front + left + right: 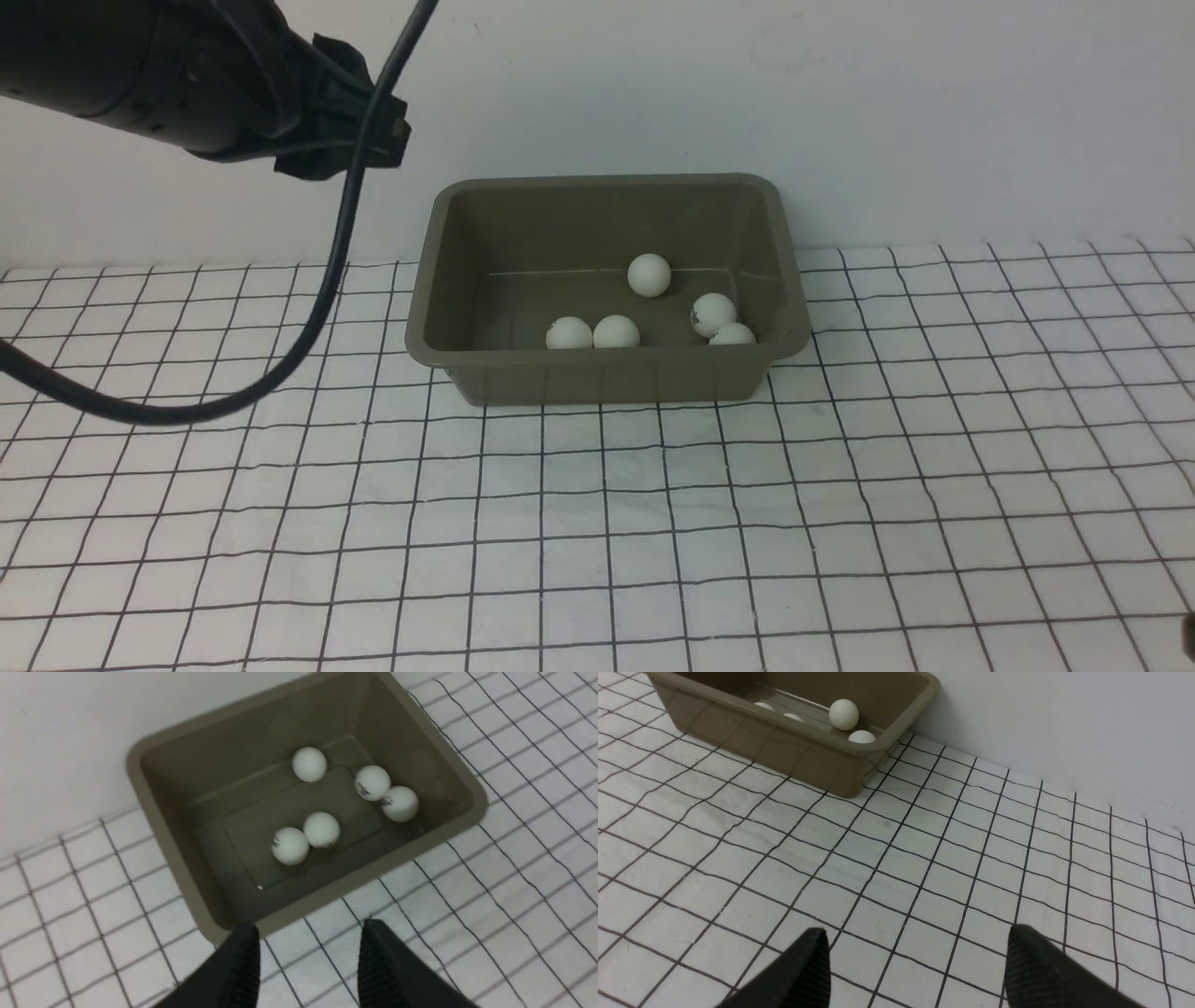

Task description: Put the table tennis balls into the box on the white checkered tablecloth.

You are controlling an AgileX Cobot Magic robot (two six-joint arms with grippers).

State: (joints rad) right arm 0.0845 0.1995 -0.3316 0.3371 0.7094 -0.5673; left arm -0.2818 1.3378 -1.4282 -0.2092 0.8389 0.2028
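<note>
The olive-grey box (425, 317) stands on the white checkered tablecloth (653, 523) by the back wall. Several white table tennis balls lie inside it: one at the back (649, 275), two at the front (592, 333), two at the right (719, 319). In the left wrist view the box (154, 812) and the balls (308, 764) show from above. My left gripper (308, 947) is open and empty, high above the cloth just outside the box's rim. My right gripper (915, 956) is open and empty over bare cloth, well away from the box (803, 751).
My left arm (187, 84) and its black cable (317, 308) hang over the left of the cloth, left of the box. A plain white wall (840, 112) stands right behind the box.
</note>
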